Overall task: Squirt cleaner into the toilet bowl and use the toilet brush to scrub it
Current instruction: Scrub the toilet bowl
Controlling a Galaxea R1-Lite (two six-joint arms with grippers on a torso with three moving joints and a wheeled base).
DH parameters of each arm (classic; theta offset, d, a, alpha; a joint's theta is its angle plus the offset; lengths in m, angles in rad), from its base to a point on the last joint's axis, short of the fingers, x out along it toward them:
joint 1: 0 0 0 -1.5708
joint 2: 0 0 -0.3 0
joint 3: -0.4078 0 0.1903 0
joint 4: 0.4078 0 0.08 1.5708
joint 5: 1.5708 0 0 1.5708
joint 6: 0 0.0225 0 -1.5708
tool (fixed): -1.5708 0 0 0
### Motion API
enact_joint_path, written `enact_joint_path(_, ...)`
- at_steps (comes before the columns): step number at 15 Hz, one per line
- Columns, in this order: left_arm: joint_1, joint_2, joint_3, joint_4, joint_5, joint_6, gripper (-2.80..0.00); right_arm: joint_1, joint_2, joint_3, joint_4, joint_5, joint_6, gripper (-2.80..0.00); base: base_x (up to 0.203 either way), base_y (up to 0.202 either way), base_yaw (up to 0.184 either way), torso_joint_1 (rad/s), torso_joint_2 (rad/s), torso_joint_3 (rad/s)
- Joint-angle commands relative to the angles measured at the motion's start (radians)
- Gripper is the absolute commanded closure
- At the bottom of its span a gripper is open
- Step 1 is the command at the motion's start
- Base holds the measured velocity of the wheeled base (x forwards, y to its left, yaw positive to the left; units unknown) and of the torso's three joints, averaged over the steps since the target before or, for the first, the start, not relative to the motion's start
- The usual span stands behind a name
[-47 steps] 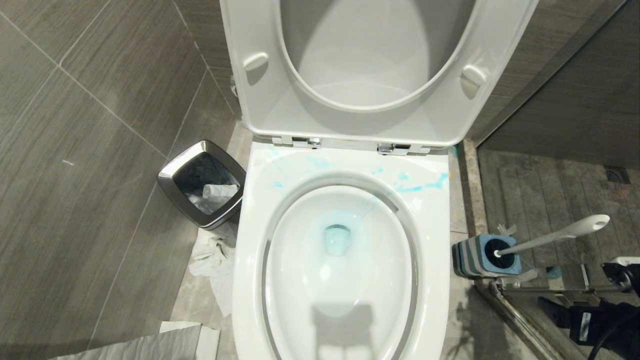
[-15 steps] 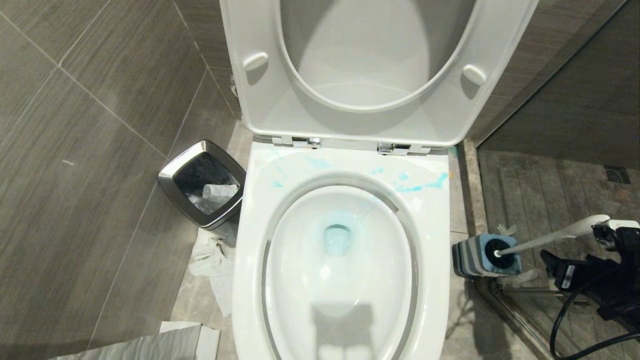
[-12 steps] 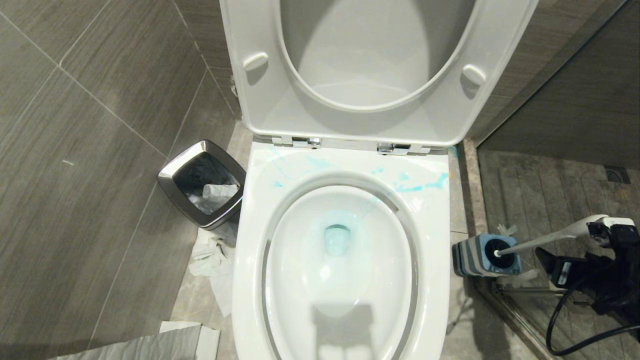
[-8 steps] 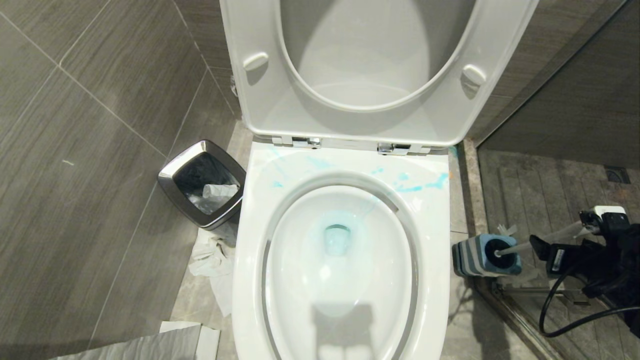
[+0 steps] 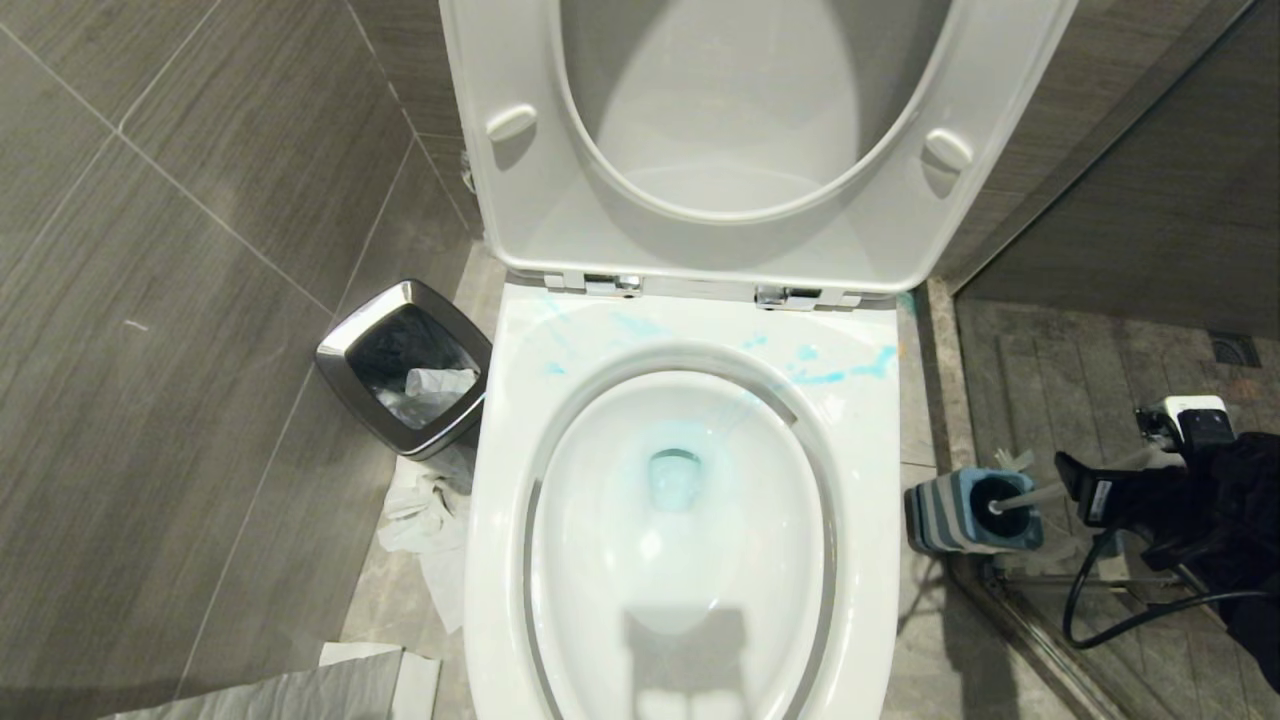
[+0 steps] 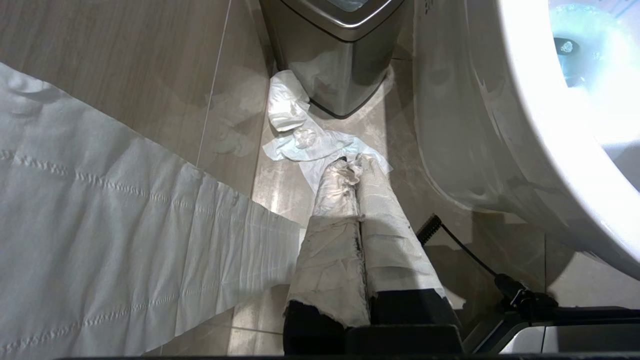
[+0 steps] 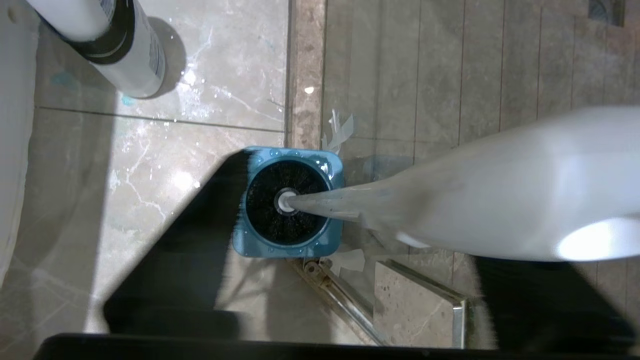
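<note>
A square steel-rimmed waste bin (image 5: 404,366) stands on grey streaked floor tiles beside the glossy oval toilet bowl (image 5: 676,520), blue-smeared. Right, the toilet brush (image 5: 1010,497) sits in its striped holder (image 5: 940,515); the right tool (image 5: 1115,478) spans its handle, grip unclear. The left tool (image 6: 357,210), paper-wrapped, is closed.

The glossy white ceramic toilet bowl (image 5: 860,560) carries bright blue streaks on its far rim, and pale blue water at its drain. Right of it, the square plastic brush holder (image 5: 950,515) is striped blue and grey on the side, with a blue top around the black bristle head. The slim plastic brush handle (image 7: 450,200) is white. At left, the square waste bin (image 5: 345,375) is dark with a silvery steel rim. White crumpled paper (image 5: 425,515) lies on grey floor tiles.
</note>
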Motion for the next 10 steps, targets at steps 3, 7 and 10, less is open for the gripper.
enact_joint_path(3,0.0,0.0,0.002,0.0,0.0,0.0,0.0,0.0,0.029,-0.02,-0.062,0.002,0.003,0.0,0.0,0.0,0.0,0.0,0.0,0.0)
enact_joint_path(7,0.0,0.0,0.002,0.0,0.0,0.0,0.0,0.0,0.052,-0.046,-0.124,0.007,0.006,0.0,0.0,0.0,0.0,0.0,0.0,0.0)
enact_joint_path(10,0.0,0.0,0.002,0.0,0.0,0.0,0.0,0.0,0.036,-0.044,-0.144,0.007,-0.014,0.0,0.0,0.0,0.0,0.0,0.0,0.0)
